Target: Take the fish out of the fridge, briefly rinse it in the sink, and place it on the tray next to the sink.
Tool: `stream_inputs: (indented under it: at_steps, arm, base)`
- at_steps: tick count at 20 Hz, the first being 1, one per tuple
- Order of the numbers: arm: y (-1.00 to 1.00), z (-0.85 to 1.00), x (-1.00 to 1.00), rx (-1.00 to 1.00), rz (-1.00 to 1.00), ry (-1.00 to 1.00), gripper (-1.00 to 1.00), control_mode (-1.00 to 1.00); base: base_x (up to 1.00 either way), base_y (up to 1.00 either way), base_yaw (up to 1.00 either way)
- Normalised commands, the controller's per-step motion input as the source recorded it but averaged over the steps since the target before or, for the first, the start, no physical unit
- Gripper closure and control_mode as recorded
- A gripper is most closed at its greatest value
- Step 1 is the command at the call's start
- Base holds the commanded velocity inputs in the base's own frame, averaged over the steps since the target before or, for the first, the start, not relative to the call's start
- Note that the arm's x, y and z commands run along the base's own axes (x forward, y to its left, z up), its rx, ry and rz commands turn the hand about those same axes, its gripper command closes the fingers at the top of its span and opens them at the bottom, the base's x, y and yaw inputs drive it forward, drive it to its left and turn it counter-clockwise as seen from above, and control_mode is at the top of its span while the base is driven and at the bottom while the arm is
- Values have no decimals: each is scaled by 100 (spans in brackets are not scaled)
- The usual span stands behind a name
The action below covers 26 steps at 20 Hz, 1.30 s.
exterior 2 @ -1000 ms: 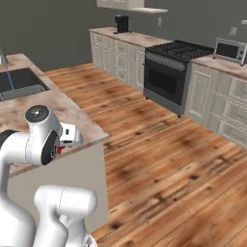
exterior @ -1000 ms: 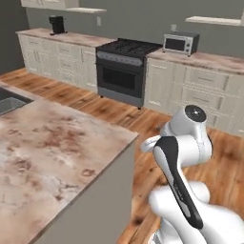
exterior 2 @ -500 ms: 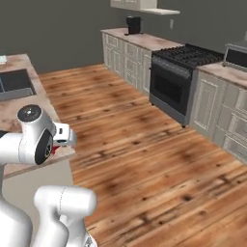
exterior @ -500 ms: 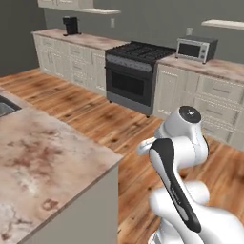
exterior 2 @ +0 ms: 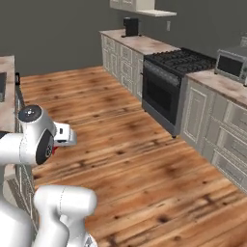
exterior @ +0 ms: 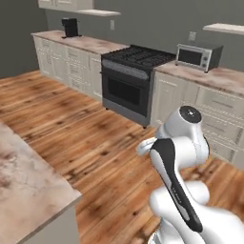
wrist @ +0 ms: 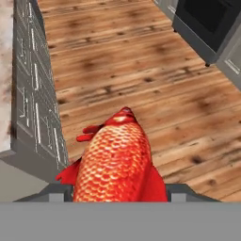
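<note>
**Red-orange fish carried in gripper above kitchen floor**

Red-orange scales take up the lower centre of the hand view: the fish lies lengthwise along the gripper, one end pointing to 12 o'clock, small fins out at 9 and at 4 o'clock. The grey finger tips show at either side of its body, at 7 and 5 o'clock, pressed to its flanks, so the jaws are clamped on the fish. In the right base view a small red sliver of the fish shows just under the white hand, at 9 o'clock in that picture.

Below the fish is a wooden plank floor, well apart from it. At 9 to 11 o'clock in the hand view stands a grey panelled cabinet side, topped by a strip of marbled stone counter.

Left base view: arm folded at 4 o'clock; marbled counter corner at 8 o'clock. Across the floor, at 12 o'clock, a black range set among cream cabinets; microwave at 1 o'clock; black coffee maker at 11 o'clock.

Right base view: dark edge of the sink at 9 o'clock, at the picture's margin.
</note>
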Motion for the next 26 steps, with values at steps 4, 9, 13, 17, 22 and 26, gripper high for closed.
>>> stream_inputs:
  at_steps: [4,9,13,17,22,26]
  arm:
    - [0,0,0,0,0,0,100,100]
    - [0,0,0,0,0,0,100,100]
    - [0,0,0,0,0,0,100,100]
    - [0,0,0,0,0,0,100,100]
    - [0,0,0,0,0,0,100,100]
    - [0,0,0,0,0,0,100,100]
  base:
    - [100,-9,46]
    - [100,0,47]
    - [100,-72,15]
    - [100,-84,10]
    - [100,-3,59]
    - [100,0,67]
